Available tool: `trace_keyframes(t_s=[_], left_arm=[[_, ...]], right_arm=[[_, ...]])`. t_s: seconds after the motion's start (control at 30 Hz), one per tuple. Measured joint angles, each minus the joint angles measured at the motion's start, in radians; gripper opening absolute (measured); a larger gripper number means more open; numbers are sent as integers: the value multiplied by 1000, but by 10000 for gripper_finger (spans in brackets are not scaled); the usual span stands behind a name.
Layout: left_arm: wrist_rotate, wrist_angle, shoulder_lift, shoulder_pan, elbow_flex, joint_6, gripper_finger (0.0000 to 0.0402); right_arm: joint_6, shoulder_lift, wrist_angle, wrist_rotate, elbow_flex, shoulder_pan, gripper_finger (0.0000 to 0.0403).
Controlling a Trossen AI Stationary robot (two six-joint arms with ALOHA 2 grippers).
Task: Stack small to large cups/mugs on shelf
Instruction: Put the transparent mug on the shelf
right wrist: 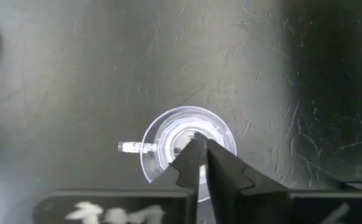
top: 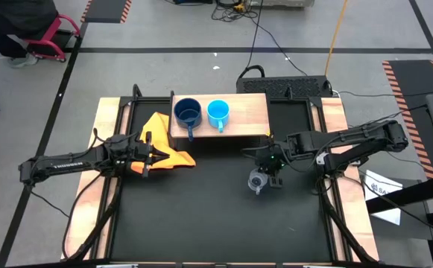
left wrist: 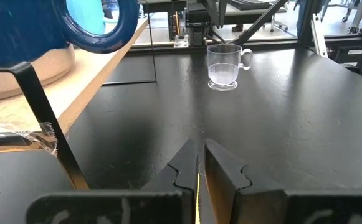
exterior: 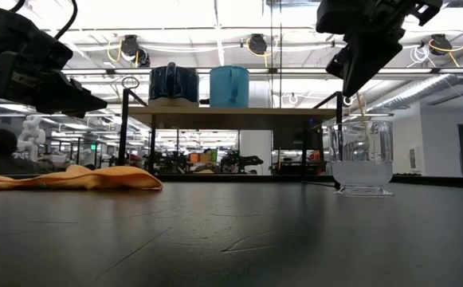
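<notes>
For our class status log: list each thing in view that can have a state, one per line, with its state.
dark blue mug: upright on the shelf
light blue mug: upright on the shelf, beside the dark blue one
clear glass cup: upright on the tabletop, not held
yellow-orange cloth: crumpled on the tabletop
left gripper: shut, over the cloth
right gripper: nearly shut, above the glass cup

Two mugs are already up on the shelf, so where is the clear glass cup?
In the high view the clear glass cup stands upright on the black tabletop, right of centre, in front of the shelf, directly under the right gripper.
</notes>
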Motion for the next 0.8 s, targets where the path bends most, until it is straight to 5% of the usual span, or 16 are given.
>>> trace_keyframes(t_s=[0.43, 0.8], left_arm=[[0, 0, 0, 0, 0, -6, 31], [0, 0, 0, 0, 0, -6, 31]], right_arm=[[50, 0, -26, 1, -1, -2, 144], [31, 39, -8, 9, -3, -2, 143]])
